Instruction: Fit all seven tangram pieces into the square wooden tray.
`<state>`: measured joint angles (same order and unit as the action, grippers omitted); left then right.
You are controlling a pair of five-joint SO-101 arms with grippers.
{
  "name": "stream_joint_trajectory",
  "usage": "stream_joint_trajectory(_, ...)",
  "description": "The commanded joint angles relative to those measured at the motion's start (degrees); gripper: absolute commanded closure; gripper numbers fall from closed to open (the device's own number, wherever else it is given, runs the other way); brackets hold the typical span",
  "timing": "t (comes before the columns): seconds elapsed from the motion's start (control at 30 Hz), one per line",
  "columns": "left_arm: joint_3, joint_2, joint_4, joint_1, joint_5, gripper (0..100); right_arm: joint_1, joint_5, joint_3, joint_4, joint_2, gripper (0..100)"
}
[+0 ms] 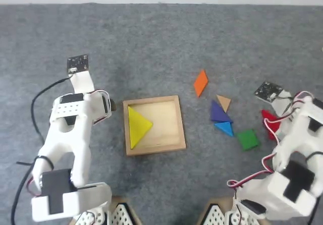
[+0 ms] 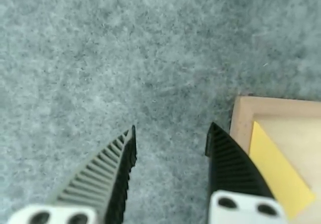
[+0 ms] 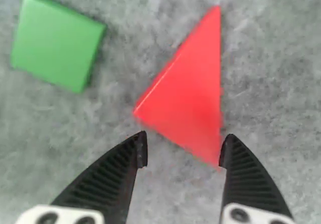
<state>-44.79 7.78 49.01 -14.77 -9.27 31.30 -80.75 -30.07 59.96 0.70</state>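
Red triangle point(image 3: 193, 93) lies flat on the grey felt point(image 1: 161, 43), well to the right of the wooden tray point(image 1: 151, 100). The right gripper point(image 3: 186, 136) hangs over its near edge with jaws part open. One tip is off the short edge and the other is at the near corner, so the piece sits roughly between them. Judgement: this is a line-up for a pinch across the triangle, with nothing gripped yet. Whether the tips touch the felt I cannot tell from this angle.

The green square point(image 3: 55, 43) lies just beside the red piece, apart from it, with felt showing between them.

The left gripper point(image 2: 172, 128) is part open and holds nothing. It is over bare felt just beside the tray's left rim. The yellow triangle point(image 1: 137, 126) is already seated against the tray's left side, which probably explains why that arm is there.

Comparing views:
- The right wrist view gives the jaw-to-piece alignment, whereas in the high view the right arm covers part of the red piece.
- The high view gives the layout. The orange parallelogram point(image 1: 201, 82), tan triangle point(image 1: 223, 103), purple triangle point(image 1: 219, 113) and blue triangle point(image 1: 224, 128) are clustered between tray and green square, the purple touching its neighbours.
- The left wrist view confirms the yellow piece lies inside the rim, not on it.

One of seven is placed.
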Motion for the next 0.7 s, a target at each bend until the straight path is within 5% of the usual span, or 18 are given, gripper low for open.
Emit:
stream_joint_trajectory(0.0,0.1,2.5,-1.1,0.1,2.7,78,0.3,1.8,0.0,-4.2,0.3,75.8)
stream_joint_trajectory(0.67,0.1,2.5,-1.5,0.2,3.0,78,-4.0,4.0,-0.8,0.8,0.4,75.6)
